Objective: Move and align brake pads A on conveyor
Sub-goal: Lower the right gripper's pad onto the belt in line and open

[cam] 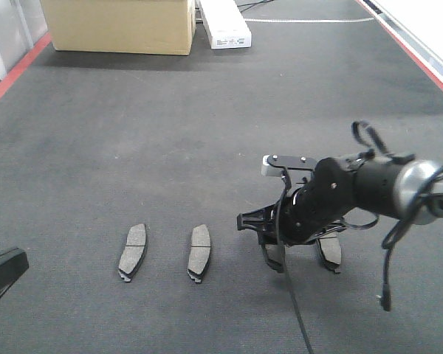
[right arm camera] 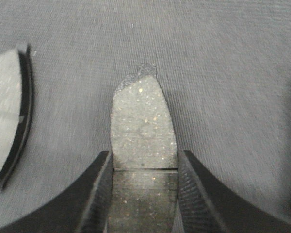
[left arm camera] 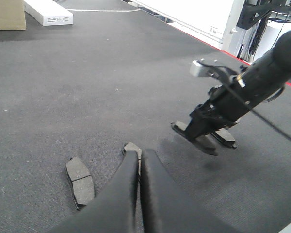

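Observation:
Two brake pads lie face up side by side on the dark grey conveyor belt [cam: 207, 110], one on the left [cam: 135, 251] and one just right of it [cam: 199, 252]. My right gripper [cam: 277, 254] is low over the belt to their right. In the right wrist view its jaws [right arm camera: 143, 162] are shut on the sides of a third pad [right arm camera: 143, 126]. A fourth pad [cam: 330, 251] lies close beside it and also shows in the right wrist view [right arm camera: 7, 116]. My left gripper [left arm camera: 139, 155] is shut and empty raised to the left of the two left pads, partly hiding one [left arm camera: 132, 148].
A cardboard box [cam: 118, 26] and a white carton [cam: 225, 26] stand at the belt's far end. Red edge strips [cam: 15, 70] run along both sides. The right arm's loose cable [cam: 387, 265] hangs beside it.

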`<state>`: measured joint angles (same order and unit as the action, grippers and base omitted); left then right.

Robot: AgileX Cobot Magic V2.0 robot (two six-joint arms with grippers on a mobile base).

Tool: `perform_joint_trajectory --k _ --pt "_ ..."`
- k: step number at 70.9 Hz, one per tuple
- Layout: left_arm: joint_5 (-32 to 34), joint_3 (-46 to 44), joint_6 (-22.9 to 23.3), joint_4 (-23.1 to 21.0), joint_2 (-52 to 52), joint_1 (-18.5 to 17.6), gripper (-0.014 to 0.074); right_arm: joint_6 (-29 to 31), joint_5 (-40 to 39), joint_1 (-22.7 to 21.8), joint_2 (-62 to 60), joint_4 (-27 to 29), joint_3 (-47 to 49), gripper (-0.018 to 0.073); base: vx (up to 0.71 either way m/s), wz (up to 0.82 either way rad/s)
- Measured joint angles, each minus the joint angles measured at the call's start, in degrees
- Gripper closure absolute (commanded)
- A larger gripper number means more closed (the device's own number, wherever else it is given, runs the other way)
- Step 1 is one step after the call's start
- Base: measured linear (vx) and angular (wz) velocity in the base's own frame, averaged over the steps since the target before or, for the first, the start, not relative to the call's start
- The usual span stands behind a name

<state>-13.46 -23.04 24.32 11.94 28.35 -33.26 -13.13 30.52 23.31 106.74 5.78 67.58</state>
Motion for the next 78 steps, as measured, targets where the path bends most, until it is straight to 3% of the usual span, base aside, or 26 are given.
perform_joint_trajectory --k 28,58,78 --pt "0.0 0.0 0.0 0.0 0.0 0.0 0.0604 -0.2 -2.6 0.0 5.3 0.0 1.5 0.0424 0.0 0.0" --pt "0.0 0.0 0.0 0.0 0.0 0.0 0.0604 -0.2 -2.8 0.0 5.3 0.0 1.6 0.0187 0.0 0.0" --pt "0.0 0.0 0.0 0.0 0.0 0.0 0.0604 -0.2 -1.9 0.0 2.1 -0.1 1.7 0.0188 0.0 0.0"
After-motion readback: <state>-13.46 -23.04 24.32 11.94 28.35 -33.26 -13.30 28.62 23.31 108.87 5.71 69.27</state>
